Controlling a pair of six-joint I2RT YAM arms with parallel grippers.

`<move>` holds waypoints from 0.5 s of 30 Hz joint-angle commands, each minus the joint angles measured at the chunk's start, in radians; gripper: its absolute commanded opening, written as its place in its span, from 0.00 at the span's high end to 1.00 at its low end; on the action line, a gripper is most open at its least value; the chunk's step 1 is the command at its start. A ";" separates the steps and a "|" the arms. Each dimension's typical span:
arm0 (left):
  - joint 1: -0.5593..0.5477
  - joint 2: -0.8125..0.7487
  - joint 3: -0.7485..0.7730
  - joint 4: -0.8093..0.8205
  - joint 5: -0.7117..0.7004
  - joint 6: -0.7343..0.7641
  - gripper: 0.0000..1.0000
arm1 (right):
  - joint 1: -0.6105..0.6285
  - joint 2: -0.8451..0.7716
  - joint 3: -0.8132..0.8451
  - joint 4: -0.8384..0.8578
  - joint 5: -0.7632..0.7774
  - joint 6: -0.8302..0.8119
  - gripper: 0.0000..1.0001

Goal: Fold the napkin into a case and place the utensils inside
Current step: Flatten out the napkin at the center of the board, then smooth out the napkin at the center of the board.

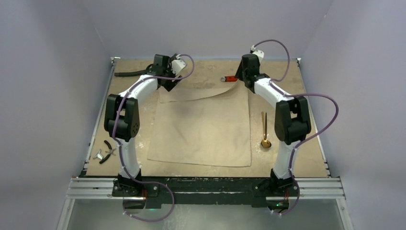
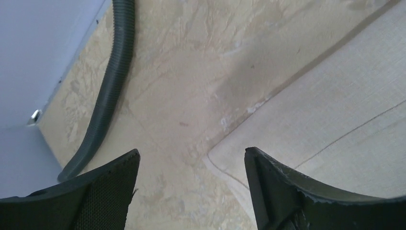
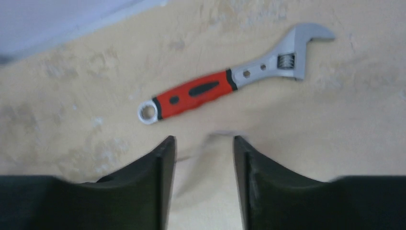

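Note:
The beige napkin [image 1: 206,129] lies in the middle of the table, with its far edge partly folded over toward me. My left gripper [image 2: 191,158] is open wide, low over the napkin's far left corner [image 2: 249,143]; the corner lies between the fingers. My right gripper [image 3: 204,143] is at the napkin's far right corner [image 3: 210,182]. Its fingers stand a narrow gap apart with the cloth corner between them; the view is blurred. One gold spoon [image 1: 264,130] lies right of the napkin, bowl toward me. A second utensil's handle lies right beside the spoon's.
A red-handled silver wrench [image 1: 231,78] lies just beyond the right gripper and shows in the right wrist view [image 3: 230,81]. A curved black hose [image 2: 107,91] lies at the far left by the wall. Black-handled pliers [image 1: 107,151] lie near the left edge.

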 commanded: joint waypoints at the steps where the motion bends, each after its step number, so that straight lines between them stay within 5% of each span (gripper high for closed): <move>1: 0.040 0.040 0.159 -0.092 0.181 -0.063 0.22 | -0.016 0.082 0.192 -0.032 0.040 -0.012 0.42; 4: 0.040 0.039 0.166 -0.255 0.320 0.045 0.24 | -0.015 0.118 0.257 -0.078 0.141 -0.023 0.24; 7: 0.040 0.006 0.063 -0.314 0.367 0.166 0.26 | -0.014 0.072 0.205 -0.054 0.160 -0.035 0.18; 15: 0.041 0.009 -0.035 -0.336 0.333 0.312 0.27 | 0.197 -0.112 -0.083 0.047 0.036 -0.017 0.46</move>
